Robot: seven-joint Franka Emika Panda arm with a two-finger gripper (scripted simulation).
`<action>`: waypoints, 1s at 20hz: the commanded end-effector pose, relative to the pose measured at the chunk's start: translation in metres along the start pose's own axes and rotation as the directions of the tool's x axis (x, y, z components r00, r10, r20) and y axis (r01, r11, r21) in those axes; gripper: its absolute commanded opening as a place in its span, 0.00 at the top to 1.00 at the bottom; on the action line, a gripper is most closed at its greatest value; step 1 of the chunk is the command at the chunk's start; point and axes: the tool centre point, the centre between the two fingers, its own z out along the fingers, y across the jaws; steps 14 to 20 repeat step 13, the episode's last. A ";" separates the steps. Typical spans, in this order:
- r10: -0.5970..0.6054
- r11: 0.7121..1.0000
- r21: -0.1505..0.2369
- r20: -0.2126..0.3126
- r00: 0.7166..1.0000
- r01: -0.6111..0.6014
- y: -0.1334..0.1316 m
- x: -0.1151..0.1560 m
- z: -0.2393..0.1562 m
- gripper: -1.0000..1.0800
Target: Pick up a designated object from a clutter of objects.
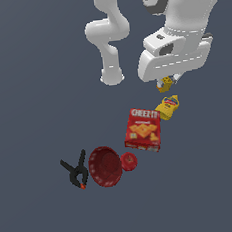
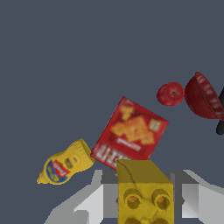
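A small yellow blocky piece [image 2: 144, 192] with dark round holes, the designated object, sits between my gripper's grey fingers [image 2: 109, 199]; the gripper [image 2: 145, 202] is shut on it. In the exterior view the piece [image 1: 164, 85] shows just under the white hand, with the gripper [image 1: 166, 83] beyond the mustard bottle [image 1: 168, 107] and apart from it. The rest of the clutter lies in a line: the red Cheez-It box [image 1: 143, 129], a small red round item [image 1: 129, 161], a red ribbed bowl [image 1: 105, 166] and a black spring clamp [image 1: 76, 171].
The arm's white base [image 1: 112, 77] stands behind the clutter. In the wrist view the mustard bottle [image 2: 65, 164], the cracker box [image 2: 130, 133], the round item [image 2: 170, 93] and the bowl [image 2: 202, 97] lie on the dark grey floor [image 2: 87, 57].
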 end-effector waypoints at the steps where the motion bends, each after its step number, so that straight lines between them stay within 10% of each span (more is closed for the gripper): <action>1: 0.002 1.000 0.002 0.002 1.000 -0.002 -0.016 0.003 -0.013 1.00; 20: 0.002 1.000 0.003 0.003 1.000 -0.002 -0.042 0.011 -0.036 1.00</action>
